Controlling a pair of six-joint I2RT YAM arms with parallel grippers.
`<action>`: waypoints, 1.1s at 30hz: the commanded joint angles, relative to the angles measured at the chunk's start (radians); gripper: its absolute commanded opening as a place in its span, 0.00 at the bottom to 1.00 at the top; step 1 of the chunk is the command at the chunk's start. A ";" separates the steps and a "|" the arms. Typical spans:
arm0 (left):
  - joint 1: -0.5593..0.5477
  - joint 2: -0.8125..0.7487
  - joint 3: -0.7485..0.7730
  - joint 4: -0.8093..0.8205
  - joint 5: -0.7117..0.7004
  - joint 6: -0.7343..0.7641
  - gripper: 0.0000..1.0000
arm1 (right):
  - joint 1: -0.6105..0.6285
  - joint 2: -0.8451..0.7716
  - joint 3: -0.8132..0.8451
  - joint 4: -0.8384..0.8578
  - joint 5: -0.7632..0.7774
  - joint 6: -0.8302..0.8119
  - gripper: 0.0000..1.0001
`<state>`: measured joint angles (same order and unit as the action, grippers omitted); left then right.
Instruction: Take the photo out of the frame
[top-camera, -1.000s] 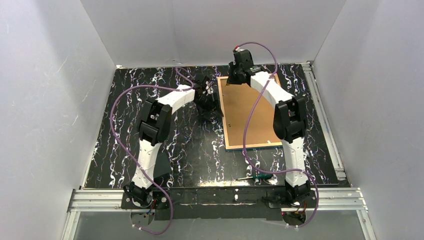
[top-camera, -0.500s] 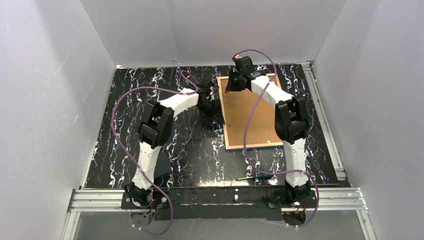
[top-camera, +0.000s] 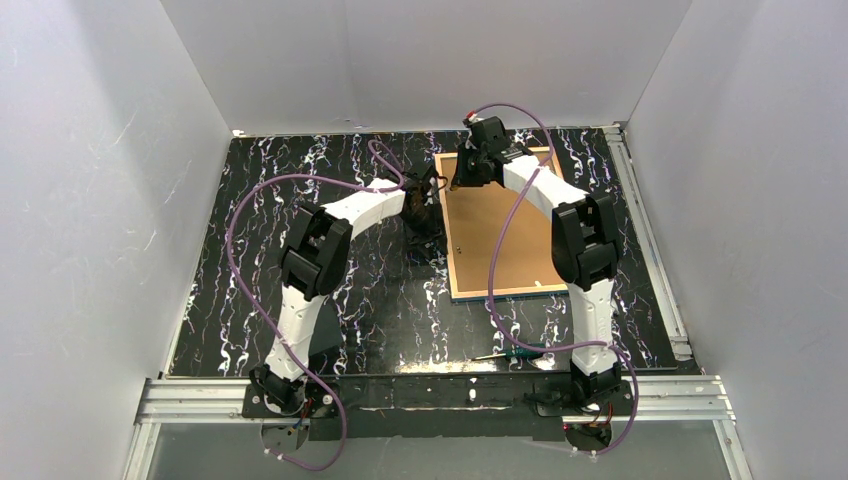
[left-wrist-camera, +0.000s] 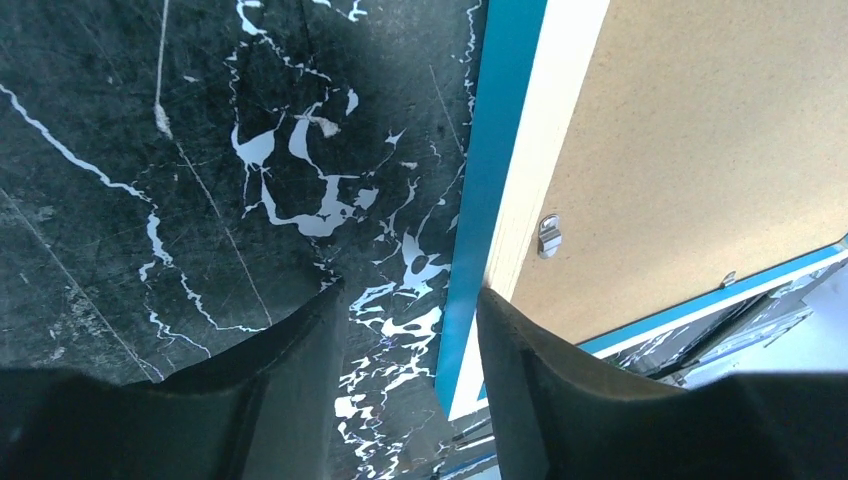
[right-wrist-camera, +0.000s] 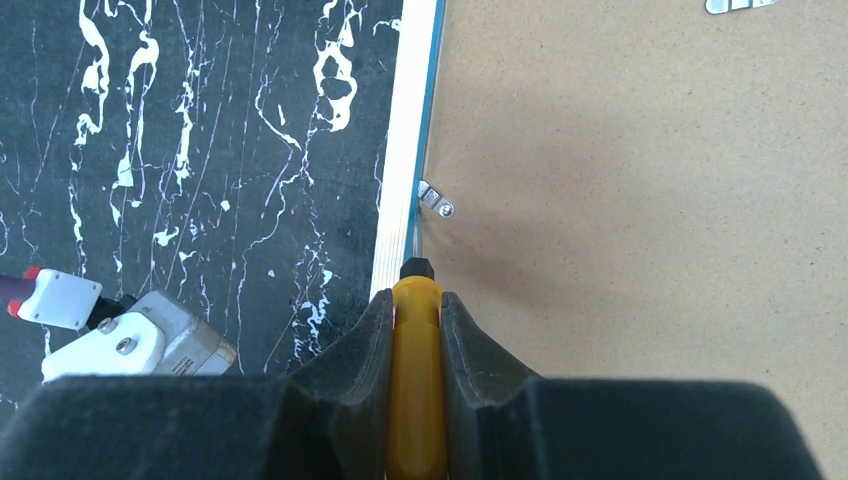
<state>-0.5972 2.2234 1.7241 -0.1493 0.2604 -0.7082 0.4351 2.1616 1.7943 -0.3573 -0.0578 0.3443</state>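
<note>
The frame lies face down on the table, thin blue with a light wood back, and the brown backing board fills it. The photo is hidden under the board. My left gripper is open at the frame's left side; in the left wrist view its jaws straddle the blue edge near a corner. My right gripper is shut on a yellow screwdriver. The screwdriver's tip sits at the seam between the wood rim and the board, just below a metal clip.
A green-handled screwdriver lies near the front edge between the arm bases. More clips show on the board. White walls close in on three sides. The left arm's wrist is close to the right gripper.
My left gripper has moved right, up to the frame's left edge. My right gripper with the screwdriver has shifted slightly nearer and lower at the frame's far left corner.
</note>
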 joint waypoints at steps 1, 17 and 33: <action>-0.046 0.134 -0.094 -0.215 -0.152 0.027 0.50 | 0.005 -0.071 -0.029 0.045 -0.011 -0.017 0.01; -0.073 0.131 -0.121 -0.225 -0.168 -0.010 0.49 | 0.004 -0.009 0.027 0.030 0.092 -0.040 0.01; -0.074 0.126 -0.135 -0.216 -0.141 -0.012 0.49 | -0.039 0.038 0.253 -0.070 0.018 -0.008 0.01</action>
<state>-0.6056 2.2074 1.6936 -0.1394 0.2333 -0.7662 0.3893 2.2963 2.0644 -0.4442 0.1055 0.3626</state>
